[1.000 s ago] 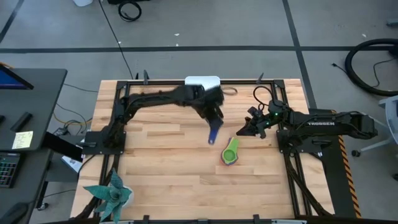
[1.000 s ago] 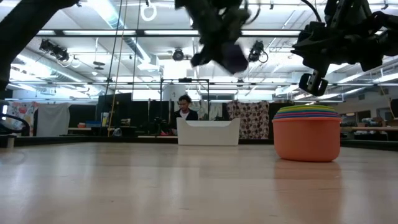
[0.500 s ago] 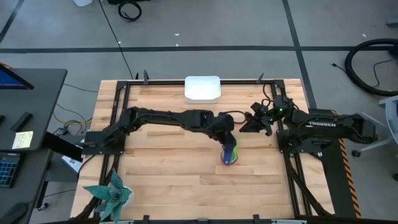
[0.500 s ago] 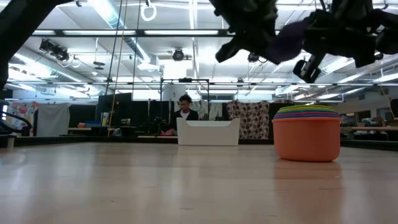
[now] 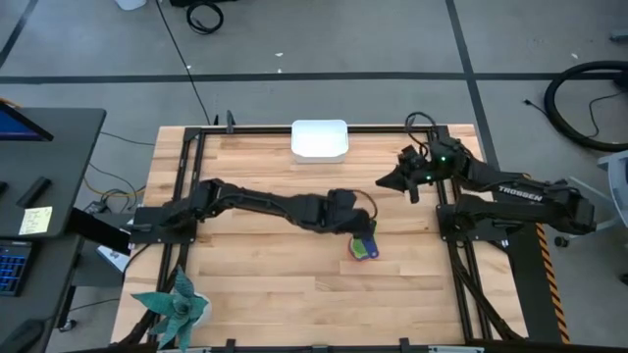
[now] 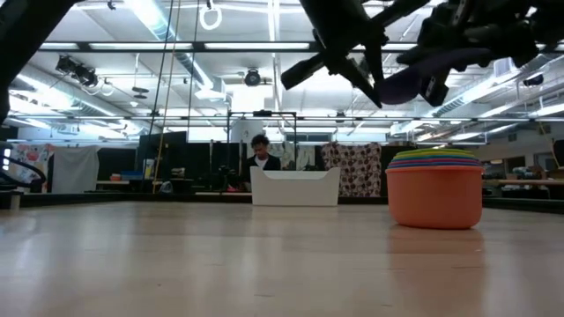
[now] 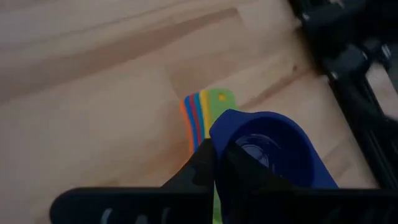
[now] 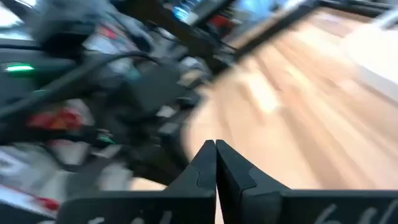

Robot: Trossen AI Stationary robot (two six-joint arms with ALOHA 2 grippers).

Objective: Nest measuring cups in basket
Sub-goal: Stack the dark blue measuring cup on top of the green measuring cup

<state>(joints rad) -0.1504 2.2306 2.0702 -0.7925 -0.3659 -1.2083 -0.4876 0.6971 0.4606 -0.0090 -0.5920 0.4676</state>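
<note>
The nested stack of measuring cups (image 6: 436, 194) stands on its orange base on the table's right half (image 5: 363, 252). Its fanned handles (image 7: 202, 115) show orange, blue, yellow and green. My left gripper (image 5: 360, 232) hangs just above the stack, shut on the dark blue measuring cup (image 7: 267, 155), which the low view shows well above the stack (image 6: 412, 81). The white basket (image 5: 319, 139) sits at the middle of the far edge (image 6: 295, 187). My right gripper (image 5: 386, 182) is shut, holds nothing, and hovers to the right of the stack and farther back. My left gripper pinches the dark blue cup at its rim side nearest the wrist (image 7: 219, 148), between its two fingers (image 7: 202, 167). The cup's handle sticks out past the fingers. The cup is lifted clear above the stack, its open side facing the wrist camera.
Black frame rails run along the table's left, right and far edges (image 5: 446, 245). A potted plant (image 5: 177, 306) stands at the near left corner. Bare wood lies between the stack and the basket. A person sits in the room beyond the basket (image 6: 262, 151).
My left gripper has carried the dark blue cup from near the basket toward the near edge and the right, ending over the cup stack. My right gripper has drawn back a little toward the far edge.
</note>
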